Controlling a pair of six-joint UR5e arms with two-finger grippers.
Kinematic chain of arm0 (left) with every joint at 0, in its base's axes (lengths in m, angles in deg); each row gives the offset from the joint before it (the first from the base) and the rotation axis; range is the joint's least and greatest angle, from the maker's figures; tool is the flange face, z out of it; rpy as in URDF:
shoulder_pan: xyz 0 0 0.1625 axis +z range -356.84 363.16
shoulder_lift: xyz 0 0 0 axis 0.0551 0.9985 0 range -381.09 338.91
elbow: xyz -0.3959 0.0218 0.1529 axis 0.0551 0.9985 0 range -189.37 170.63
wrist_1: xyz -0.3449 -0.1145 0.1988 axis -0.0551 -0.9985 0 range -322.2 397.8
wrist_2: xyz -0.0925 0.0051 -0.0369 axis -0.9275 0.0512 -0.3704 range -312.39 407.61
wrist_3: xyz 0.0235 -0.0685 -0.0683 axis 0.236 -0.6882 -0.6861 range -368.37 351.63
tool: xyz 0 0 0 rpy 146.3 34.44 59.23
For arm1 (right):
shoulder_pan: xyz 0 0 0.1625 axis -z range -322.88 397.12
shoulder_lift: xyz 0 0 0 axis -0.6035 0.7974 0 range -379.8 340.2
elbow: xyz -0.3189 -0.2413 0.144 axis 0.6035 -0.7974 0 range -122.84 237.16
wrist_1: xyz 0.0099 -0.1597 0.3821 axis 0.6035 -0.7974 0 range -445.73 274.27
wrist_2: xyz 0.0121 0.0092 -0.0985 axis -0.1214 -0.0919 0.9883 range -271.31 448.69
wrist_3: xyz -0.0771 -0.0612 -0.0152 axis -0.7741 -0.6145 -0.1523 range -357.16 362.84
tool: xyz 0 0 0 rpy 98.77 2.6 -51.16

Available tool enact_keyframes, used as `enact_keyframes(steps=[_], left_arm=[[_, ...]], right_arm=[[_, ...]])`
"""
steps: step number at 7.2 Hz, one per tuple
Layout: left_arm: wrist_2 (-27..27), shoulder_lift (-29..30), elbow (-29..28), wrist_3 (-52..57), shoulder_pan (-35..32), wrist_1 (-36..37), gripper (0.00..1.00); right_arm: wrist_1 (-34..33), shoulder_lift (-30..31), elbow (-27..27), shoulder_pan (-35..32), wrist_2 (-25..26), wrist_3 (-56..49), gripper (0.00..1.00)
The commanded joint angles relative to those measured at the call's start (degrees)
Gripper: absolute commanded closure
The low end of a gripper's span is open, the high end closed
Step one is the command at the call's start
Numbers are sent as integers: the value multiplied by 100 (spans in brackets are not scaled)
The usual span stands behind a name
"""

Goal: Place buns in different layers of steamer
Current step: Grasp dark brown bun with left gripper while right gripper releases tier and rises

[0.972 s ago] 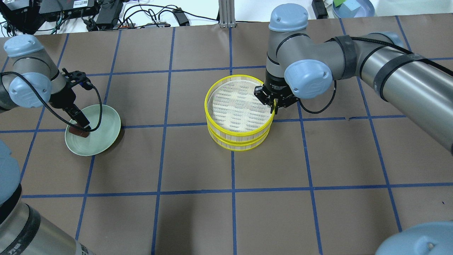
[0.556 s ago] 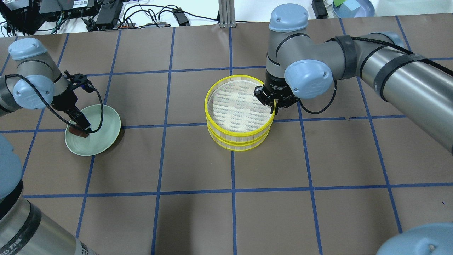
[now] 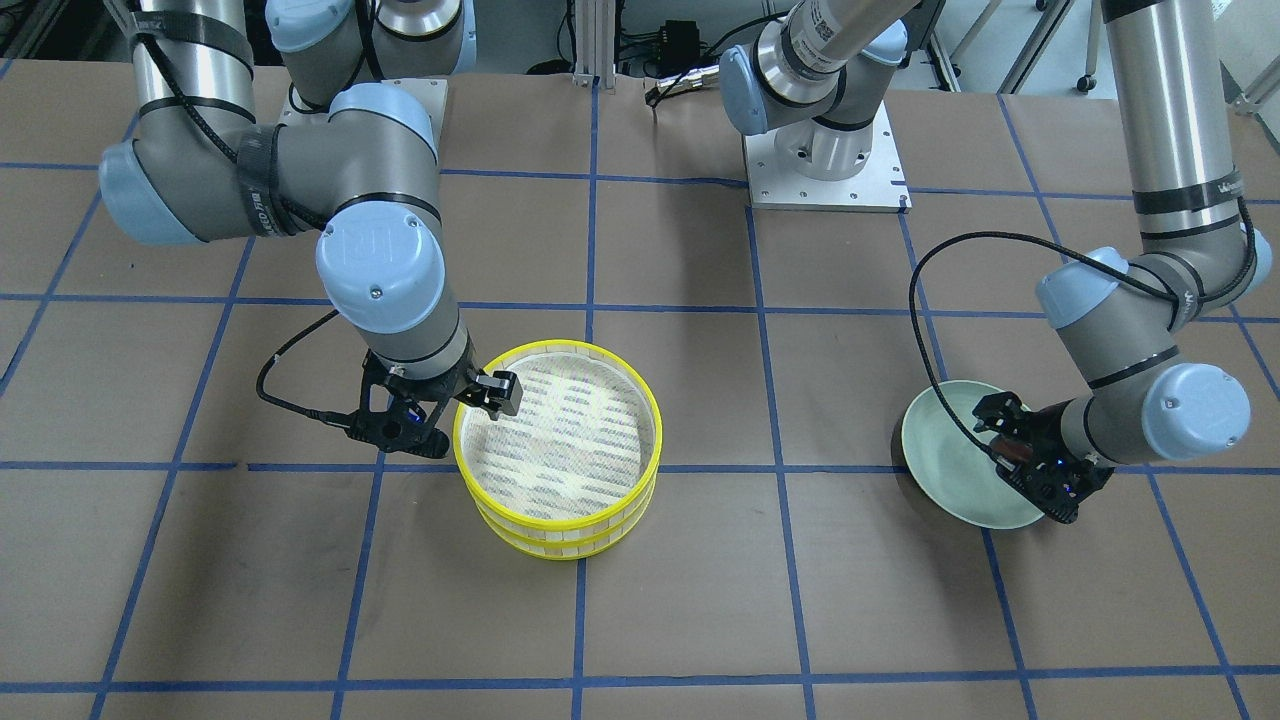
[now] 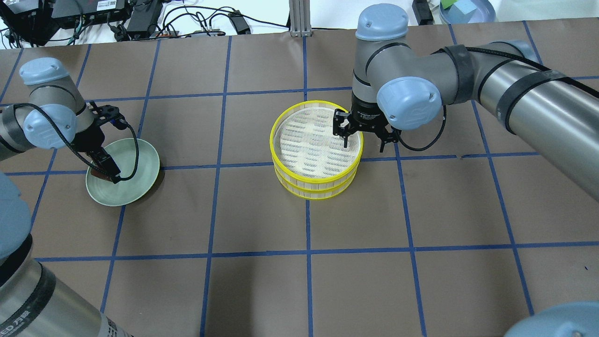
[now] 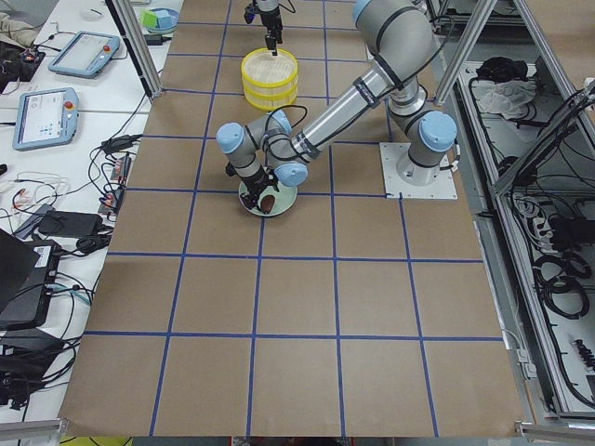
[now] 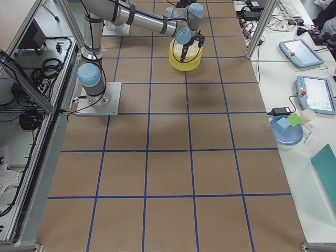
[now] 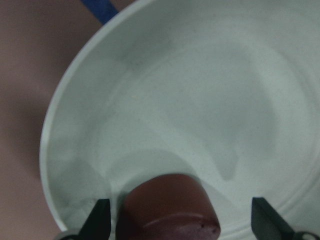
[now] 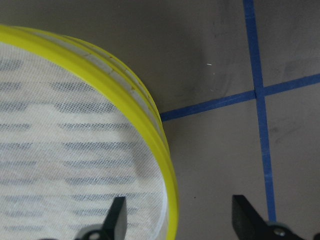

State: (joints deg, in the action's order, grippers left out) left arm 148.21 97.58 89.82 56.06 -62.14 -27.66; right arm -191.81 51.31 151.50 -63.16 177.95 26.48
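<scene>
The steamer is two yellow-rimmed trays stacked mid-table, and the top tray's mesh is bare. My right gripper is open and straddles the top tray's rim, one finger inside and one outside. My left gripper is open and low in the pale green plate. The dark reddish-brown bun lies on the plate between its fingers, apart from both. The bun also shows in the front-facing view. The pale cream-white bun is out of view.
The table is brown paper with a blue tape grid. Cables and power boxes line the far edge. A blue bowl sits at the far right corner. The arms' base plate is on the robot's side.
My right gripper has opened and let go of the top tray's rim, which it was shut on. My left wrist has shifted slightly over the plate.
</scene>
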Motion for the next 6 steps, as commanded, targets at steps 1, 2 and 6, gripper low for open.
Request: enact_keyframes(steps=[1, 2, 6], left_arm=[[31, 24, -5, -1, 0, 77, 19], [-4, 33, -5, 25, 0, 86, 70], [-57, 16, -75, 306, -35, 121, 100]], right_arm=[[192, 707, -186, 70, -74, -87, 0], [786, 1216, -614, 79, -109, -279, 0], [1912, 1977, -1197, 509, -242, -606, 0]])
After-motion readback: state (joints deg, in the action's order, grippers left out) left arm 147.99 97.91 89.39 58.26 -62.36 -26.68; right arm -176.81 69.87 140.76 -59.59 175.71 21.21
